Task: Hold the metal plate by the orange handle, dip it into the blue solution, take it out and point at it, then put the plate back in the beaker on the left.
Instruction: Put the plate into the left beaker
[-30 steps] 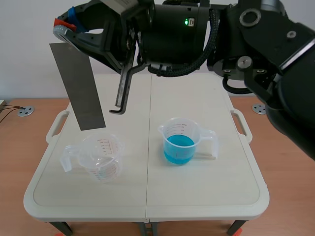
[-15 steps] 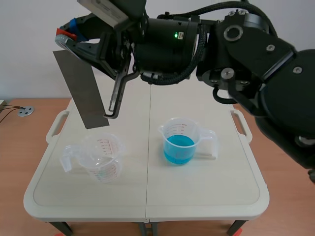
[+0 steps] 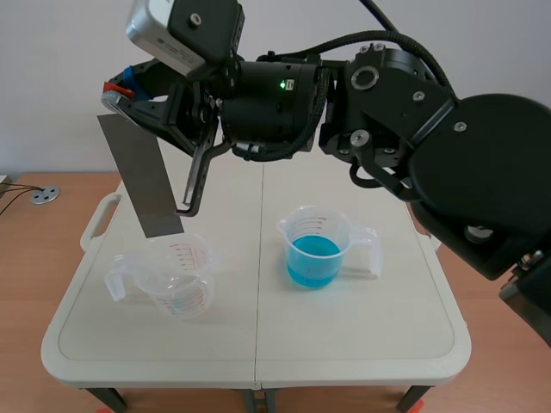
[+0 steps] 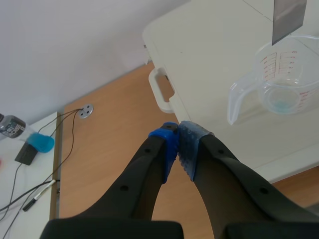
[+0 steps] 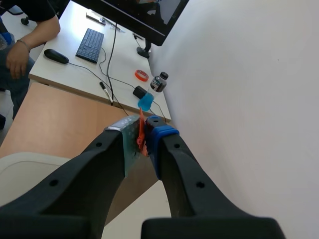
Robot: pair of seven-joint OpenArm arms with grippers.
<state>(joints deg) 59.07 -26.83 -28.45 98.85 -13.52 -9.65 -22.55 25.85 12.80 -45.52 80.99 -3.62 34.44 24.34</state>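
Observation:
A grey metal plate hangs tilted over the table's left side. My right gripper is shut on its orange handle. The plate's lower end sits just above the rim of the empty clear beaker. In the right wrist view, the handle shows pinched inside the right gripper. The beaker of blue solution stands right of centre. From the left wrist view, my left gripper is shut on nothing, off the table's left side, with the empty beaker and the plate's end ahead.
The right arm's bulk spans the top of the scene. The white table has a carry handle on its left edge. A round socket with cables is set in the wooden surface beside it. A desk with a keyboard and a person's arm lies beyond.
The right arm has carried the plate down and slightly right, so its lower end now reaches the empty beaker's rim. The arm's body has swung further left.

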